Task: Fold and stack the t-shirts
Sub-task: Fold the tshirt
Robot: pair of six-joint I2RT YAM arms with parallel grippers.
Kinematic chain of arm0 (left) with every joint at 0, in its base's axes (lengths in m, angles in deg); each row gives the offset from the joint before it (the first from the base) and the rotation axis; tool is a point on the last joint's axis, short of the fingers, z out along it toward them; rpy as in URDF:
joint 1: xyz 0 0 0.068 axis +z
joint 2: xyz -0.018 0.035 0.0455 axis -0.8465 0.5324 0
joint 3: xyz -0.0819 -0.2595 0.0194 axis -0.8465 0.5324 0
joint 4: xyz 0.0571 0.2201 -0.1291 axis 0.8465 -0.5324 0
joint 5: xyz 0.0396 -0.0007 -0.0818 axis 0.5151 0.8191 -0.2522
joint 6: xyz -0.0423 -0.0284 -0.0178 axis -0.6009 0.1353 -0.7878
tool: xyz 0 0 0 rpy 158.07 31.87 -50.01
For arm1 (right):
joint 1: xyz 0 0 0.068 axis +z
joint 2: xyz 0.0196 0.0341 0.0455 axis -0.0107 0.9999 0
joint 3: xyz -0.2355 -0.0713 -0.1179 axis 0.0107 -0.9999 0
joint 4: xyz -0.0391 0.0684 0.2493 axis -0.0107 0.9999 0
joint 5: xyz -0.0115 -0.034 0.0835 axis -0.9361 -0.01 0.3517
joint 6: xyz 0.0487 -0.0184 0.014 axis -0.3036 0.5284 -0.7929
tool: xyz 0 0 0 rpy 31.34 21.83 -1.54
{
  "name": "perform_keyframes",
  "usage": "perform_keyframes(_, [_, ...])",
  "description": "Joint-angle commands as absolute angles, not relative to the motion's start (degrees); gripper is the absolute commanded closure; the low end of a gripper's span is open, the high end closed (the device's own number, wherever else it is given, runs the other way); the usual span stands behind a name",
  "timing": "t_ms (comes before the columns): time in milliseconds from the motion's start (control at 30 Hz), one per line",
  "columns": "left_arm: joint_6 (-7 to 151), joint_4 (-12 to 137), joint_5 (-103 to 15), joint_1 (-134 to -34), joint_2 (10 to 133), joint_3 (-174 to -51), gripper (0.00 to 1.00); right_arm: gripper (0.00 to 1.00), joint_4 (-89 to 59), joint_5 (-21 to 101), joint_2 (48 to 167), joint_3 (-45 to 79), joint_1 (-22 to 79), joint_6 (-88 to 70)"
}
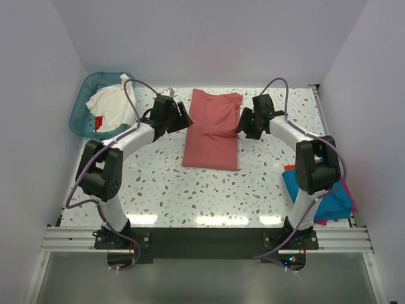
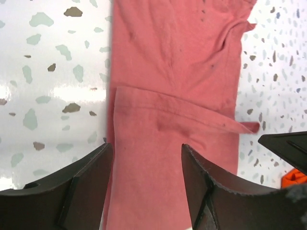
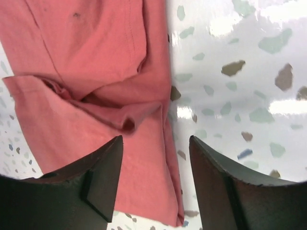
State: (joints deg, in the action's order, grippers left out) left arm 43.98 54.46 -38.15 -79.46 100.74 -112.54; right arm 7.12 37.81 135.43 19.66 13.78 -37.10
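Left end effector (image 2: 146, 148), right end effector (image 3: 156, 140) spread wide, empty, flanking salmon-red t-shirt (image 1: 212, 130); pinch matching edges, lift level, fold square.

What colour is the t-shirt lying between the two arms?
Plain salmon-red t-shirt, clearest in the left wrist view.

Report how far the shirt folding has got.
Done: a folded stack of teal and red shirts lies by the right arm's base. In hand: the salmon shirt lies mid-table with its sides folded in, the left claw and right claw open at its edges. Left: fold it shorter, stack it, then do the white shirt in the basket.
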Motion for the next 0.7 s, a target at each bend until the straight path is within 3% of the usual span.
perform_keyframes(0, [44.3,55.9,-37.2,-80.2,94.2,-108.7,0.37,0.41,7.4,33.5,126.3,15.6,15.1,-35.9])
perform_keyframes(167, [42.2,58.4,-37.9,-83.9,91.2,-102.2,0.60,0.46,5.4,30.4,123.0,11.4,20.3,-36.4])
perform_keyframes(300, [41.9,58.9,-37.9,-87.3,93.1,-101.7,0.77,0.50,4.4,31.5,127.2,13.9,23.7,-36.0])
perform_keyframes(467, [41.1,59.1,-36.6,-89.7,96.4,-101.6,0.82,0.57,5.2,34.0,138.0,22.1,24.2,-35.4])
perform_keyframes(667, [38.9,54.7,-32.1,-89.9,99.5,-100.0,0.88,0.57,7.9,34.6,144.4,29.6,20.8,-35.8])
